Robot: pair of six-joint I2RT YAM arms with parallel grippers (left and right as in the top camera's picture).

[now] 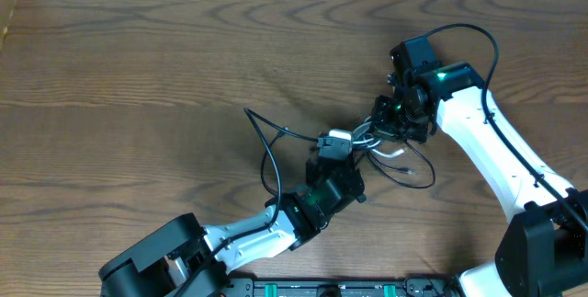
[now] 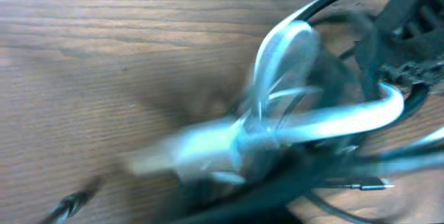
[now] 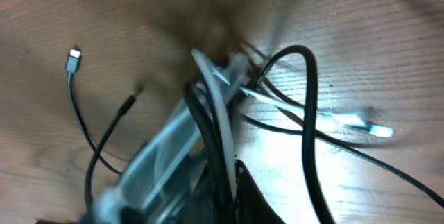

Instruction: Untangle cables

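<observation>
A brown wooden table (image 1: pixel 138 58) lies under a knot of thin black and white cables (image 1: pixel 366 137). The white right arm (image 1: pixel 487 141) reaches the knot from the right. The right gripper (image 1: pixel 390 122) is clenched on the cables, which run into it. The left arm (image 1: pixel 248 233) comes up from the near side of the knot. The left gripper (image 1: pixel 335 152) sits at the knot's left edge; blur hides whether its fingers grasp anything. A black loop (image 1: pixel 266 154) trails left of the knot. A small silver plug (image 3: pixel 74 57) lies apart from the knot.
</observation>
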